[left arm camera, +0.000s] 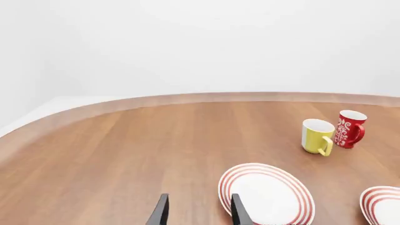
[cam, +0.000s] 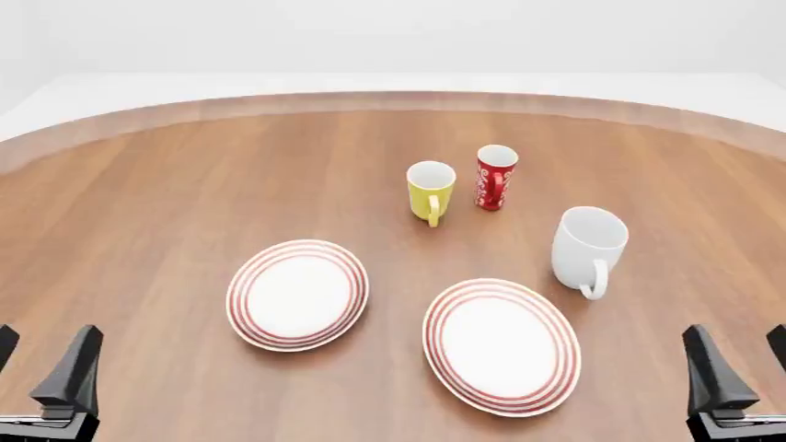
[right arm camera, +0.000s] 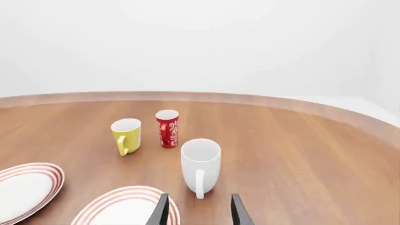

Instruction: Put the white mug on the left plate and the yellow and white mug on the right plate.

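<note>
The white mug (cam: pixel 587 249) stands upright on the table at the right, handle toward me, just beyond the right plate (cam: pixel 502 345). Farther back the yellow and white mug (cam: pixel 430 191) stands upright too. The left plate (cam: pixel 297 295) lies bare, left of the right plate. My left gripper (cam: pixel 43 364) is open at the near left corner, well short of the left plate (left arm camera: pixel 265 194). My right gripper (cam: pixel 743 364) is open at the near right corner. In the right wrist view the white mug (right arm camera: pixel 201 166) stands ahead of the open right gripper (right arm camera: pixel 199 211).
A slim red cup (cam: pixel 495 177) with white marks stands right beside the yellow and white mug, on its right. The wooden table's curved far edge (cam: pixel 393 99) meets a white wall. Bare wood stretches along the table's left side.
</note>
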